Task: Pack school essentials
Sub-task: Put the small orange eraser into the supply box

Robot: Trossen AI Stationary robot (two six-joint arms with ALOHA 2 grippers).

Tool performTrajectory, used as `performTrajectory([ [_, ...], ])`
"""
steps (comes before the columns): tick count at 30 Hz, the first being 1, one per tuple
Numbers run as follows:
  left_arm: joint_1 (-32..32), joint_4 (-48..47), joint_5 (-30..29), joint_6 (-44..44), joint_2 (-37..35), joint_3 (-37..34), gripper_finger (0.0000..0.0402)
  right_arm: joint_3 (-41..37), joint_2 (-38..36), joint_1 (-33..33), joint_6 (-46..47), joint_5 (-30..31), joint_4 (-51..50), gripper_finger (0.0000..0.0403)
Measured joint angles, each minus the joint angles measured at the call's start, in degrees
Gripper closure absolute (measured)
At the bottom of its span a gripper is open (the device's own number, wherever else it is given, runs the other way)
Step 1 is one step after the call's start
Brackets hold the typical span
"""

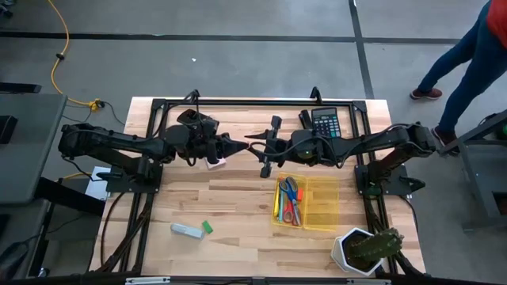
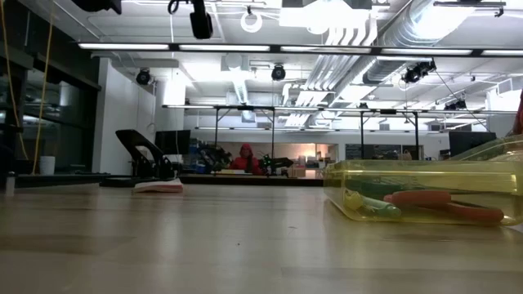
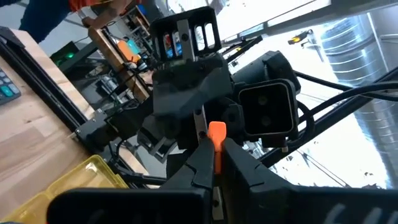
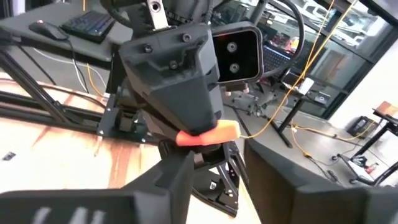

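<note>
Over the middle of the table my left gripper point(image 1: 240, 146) points level toward the table's right and is shut on a short orange-red stick point(image 4: 211, 132), maybe the pencil. My right gripper point(image 1: 268, 146) faces it tip to tip, open, with one finger on each side of the stick; I cannot tell whether they touch it. A clear yellow box point(image 1: 307, 203) near the right holds red-handled and blue-handled scissors point(image 1: 292, 198) and a yellow marker point(image 1: 278, 204). A pink-and-white pad point(image 1: 215, 163) lies flat below my left gripper. A green eraser point(image 1: 207, 227) lies at the near left. My left gripper pinches the orange-red stick between its two fingers, at their free ends point(image 3: 216, 163). The fingers come level from the table's left and lie across the stick. Its ends jut out to the sides of the fingertips, lifted clear of the table.
A black calculator point(image 1: 325, 120) lies at the far right. A potted cactus in a white pot point(image 1: 366, 249) stands at the near right corner. A pale flat thing point(image 1: 187, 229) lies beside the eraser. A person's legs point(image 1: 459, 55) show beyond the table's far right.
</note>
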Motion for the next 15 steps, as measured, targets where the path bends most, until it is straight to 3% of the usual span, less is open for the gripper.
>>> performTrajectory([
  [4,0.4,0.1,-0.2,0.6,0.0,0.1,0.0401,0.0,0.0,0.0,0.4,-1.7,0.2,0.0312],
  [8,1.7,-0.3,0.3,0.8,-0.3,0.0,0.0401,0.0,0.0,-0.1,3.3,-0.8,-0.5,0.0325],
  [15,3.4,-0.3,3.1,0.7,-0.3,0.0,0.0401,0.0,-0.1,0.0,8.3,2.4,-1.0,0.0271],
])
